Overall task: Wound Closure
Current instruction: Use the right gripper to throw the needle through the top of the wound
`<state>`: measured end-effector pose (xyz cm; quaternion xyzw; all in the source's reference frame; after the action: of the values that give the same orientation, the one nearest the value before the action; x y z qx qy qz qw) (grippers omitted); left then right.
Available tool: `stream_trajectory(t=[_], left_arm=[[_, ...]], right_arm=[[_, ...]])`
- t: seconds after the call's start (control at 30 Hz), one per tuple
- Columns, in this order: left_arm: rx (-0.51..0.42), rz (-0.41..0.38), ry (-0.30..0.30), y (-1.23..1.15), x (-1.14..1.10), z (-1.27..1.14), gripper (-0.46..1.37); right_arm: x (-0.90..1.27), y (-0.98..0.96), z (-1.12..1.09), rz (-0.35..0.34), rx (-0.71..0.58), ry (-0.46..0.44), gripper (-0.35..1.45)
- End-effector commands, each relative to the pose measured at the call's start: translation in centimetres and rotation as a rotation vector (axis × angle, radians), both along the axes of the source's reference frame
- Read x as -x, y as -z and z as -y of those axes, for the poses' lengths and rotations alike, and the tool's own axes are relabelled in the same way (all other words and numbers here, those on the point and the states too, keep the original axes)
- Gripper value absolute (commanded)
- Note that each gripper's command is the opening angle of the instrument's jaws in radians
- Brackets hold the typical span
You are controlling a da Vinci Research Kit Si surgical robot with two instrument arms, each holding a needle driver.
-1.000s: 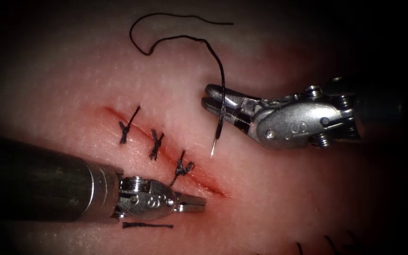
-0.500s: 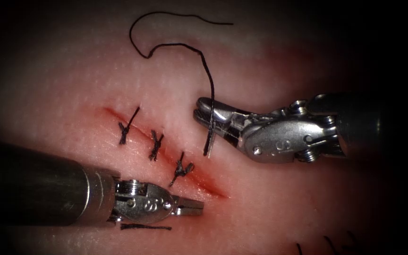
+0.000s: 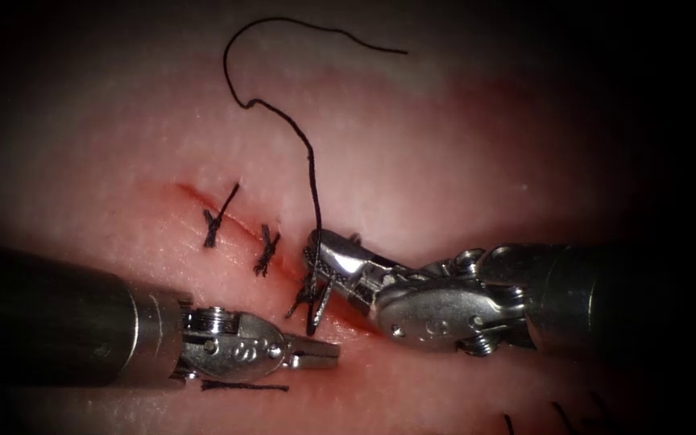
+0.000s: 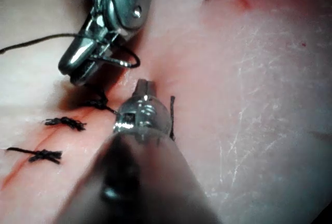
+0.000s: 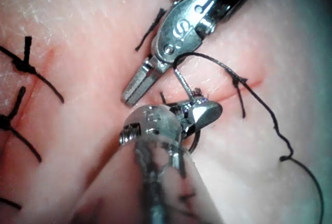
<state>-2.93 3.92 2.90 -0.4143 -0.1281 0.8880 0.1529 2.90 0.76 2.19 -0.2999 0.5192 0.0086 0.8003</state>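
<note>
The right tool [image 3: 325,259], clamped mid-curve on the needle [image 3: 321,296], has moved down to the cut [image 3: 279,258] beside the third stitch; left tool [image 3: 316,351] closed, empty

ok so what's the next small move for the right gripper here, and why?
Probably ease the needle tip onto the right edge of the cut, just below the third stitch. The right gripper holds the needle about mid-curve over that unstitched stretch; whether the tip is in the tissue I can't tell. The left gripper, shut on nothing, sits left of the cut.
</note>
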Motion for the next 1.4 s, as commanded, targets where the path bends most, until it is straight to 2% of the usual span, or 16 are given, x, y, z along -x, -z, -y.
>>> stream_trajectory(t=[0.03,0.3,0.5,0.67,0.8,0.93,1.4], left_arm=[[-0.001,0.003,0.000,0.00,0.00,0.00,-0.35],[0.004,-0.002,0.005,-0.01,-0.01,-0.01,-0.35],[0.006,-0.007,0.006,-0.03,-0.03,-0.01,-0.35],[0.004,-0.009,0.010,-0.04,-0.04,0.01,-0.35],[0.004,-0.010,0.013,-0.07,-0.05,0.04,-0.35],[0.001,-0.010,0.019,-0.12,-0.07,0.09,-0.35],[-0.009,-0.017,0.040,-0.27,-0.13,0.20,-0.35]], right_arm=[[-0.01,-0.03,0.04,0.005,-0.033,-0.012,-0.35],[-0.02,-0.19,0.16,0.003,-0.159,-0.050,-0.35],[-0.02,-0.17,0.13,-0.009,-0.208,-0.082,-0.35],[0.01,-0.04,-0.09,-0.024,-0.177,-0.130,-0.35],[0.04,0.13,-0.39,-0.016,-0.120,-0.122,-0.35],[0.06,0.23,-0.58,-0.021,-0.120,-0.128,-0.35],[0.08,0.50,-1.01,0.017,-0.156,-0.178,-0.35]])
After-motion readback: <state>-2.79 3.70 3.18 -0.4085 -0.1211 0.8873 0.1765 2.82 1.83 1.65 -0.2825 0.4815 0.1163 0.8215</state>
